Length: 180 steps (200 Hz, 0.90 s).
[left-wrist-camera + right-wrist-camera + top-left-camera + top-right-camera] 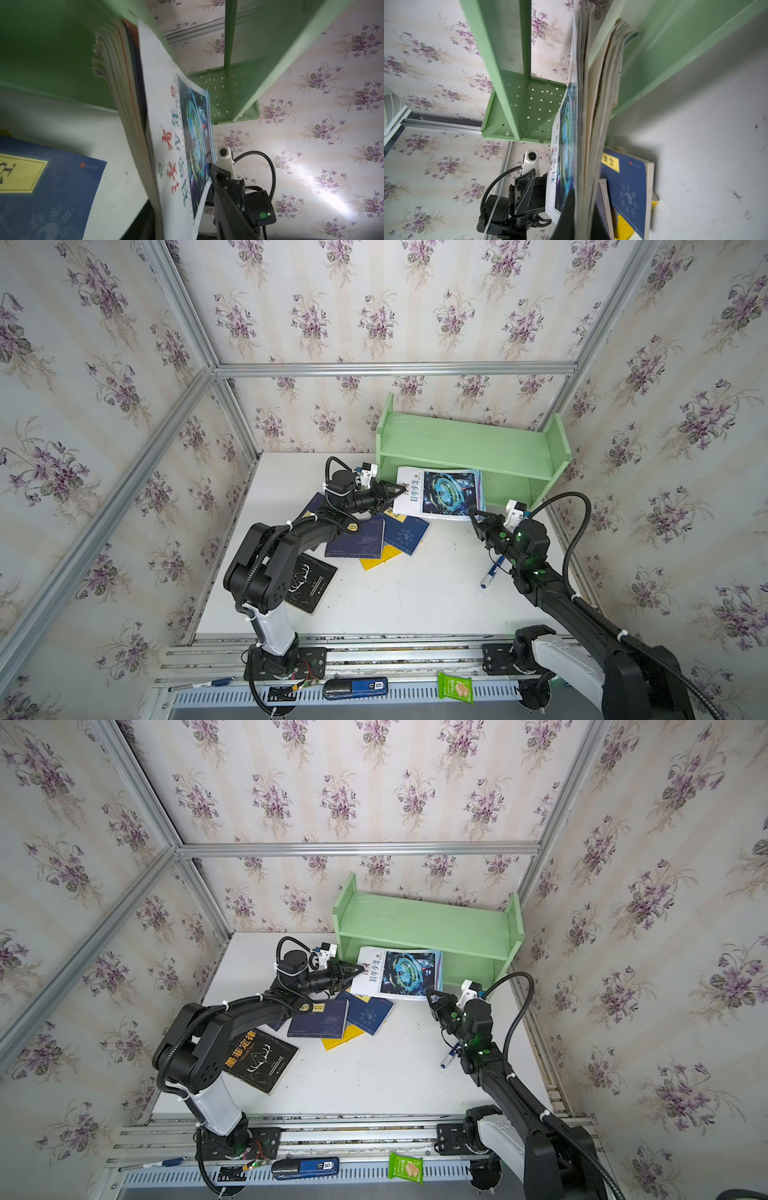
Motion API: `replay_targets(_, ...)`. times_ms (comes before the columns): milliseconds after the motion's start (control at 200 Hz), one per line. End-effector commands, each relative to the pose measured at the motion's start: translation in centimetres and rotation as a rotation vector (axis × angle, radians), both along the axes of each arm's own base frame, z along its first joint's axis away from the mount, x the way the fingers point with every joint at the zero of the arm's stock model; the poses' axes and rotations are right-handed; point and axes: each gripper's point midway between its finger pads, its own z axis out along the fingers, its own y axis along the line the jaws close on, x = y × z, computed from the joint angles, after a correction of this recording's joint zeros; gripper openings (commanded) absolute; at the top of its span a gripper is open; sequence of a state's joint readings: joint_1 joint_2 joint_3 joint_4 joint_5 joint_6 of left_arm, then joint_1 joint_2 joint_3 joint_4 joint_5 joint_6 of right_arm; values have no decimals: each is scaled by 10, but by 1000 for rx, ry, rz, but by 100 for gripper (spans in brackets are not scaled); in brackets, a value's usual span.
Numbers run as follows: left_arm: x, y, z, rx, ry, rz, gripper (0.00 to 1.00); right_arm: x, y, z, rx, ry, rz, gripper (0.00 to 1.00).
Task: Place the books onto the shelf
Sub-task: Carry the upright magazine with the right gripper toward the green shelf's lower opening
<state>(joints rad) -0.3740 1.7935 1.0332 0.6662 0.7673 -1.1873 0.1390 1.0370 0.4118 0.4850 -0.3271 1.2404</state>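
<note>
The white-and-blue magazine (440,493) (399,973) stands tilted, with its top leaning into the lower tier of the pale green shelf (469,443). My right gripper (476,514) (583,209) is shut on its lower right corner. My left gripper (397,489) (182,212) is open, its jaws on either side of the magazine's left edge. Two navy books (357,539) (405,533) overlap a yellow book (380,558) on the table. A third navy book (313,504) lies under the left arm. The black book (262,1058) lies near the left arm's base.
A blue-and-white marker pen (492,572) lies under the right arm. The shelf's perforated green panel stands at its side. On the front rail are a pen (199,684), a blue device (355,688) and a green snack packet (455,688).
</note>
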Motion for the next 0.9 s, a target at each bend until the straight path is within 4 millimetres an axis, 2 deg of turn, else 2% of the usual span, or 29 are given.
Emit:
replay_targets(0, 9, 11, 8, 0, -58, 32, 66, 21, -5, 20, -26, -77, -26, 0)
replay_targets(50, 11, 19, 7, 10, -60, 56, 72, 29, -5, 22, -27, -79, -26, 0)
replay_targets(180, 12, 33, -8, 79, -30, 101, 83, 49, -5, 19, 7, -84, -46, 0)
replay_targets(410, 9, 37, -20, 119, 28, 121, 83, 73, 0, 14, 73, -103, -49, 0)
replay_targets(660, 11, 41, -45, 185, 109, 147, 74, 82, -2, 17, 77, -124, -65, 0)
replay_targets(895, 22, 28, -33, 143, 102, 132, 63, 85, 1, 13, 82, -130, -50, 0)
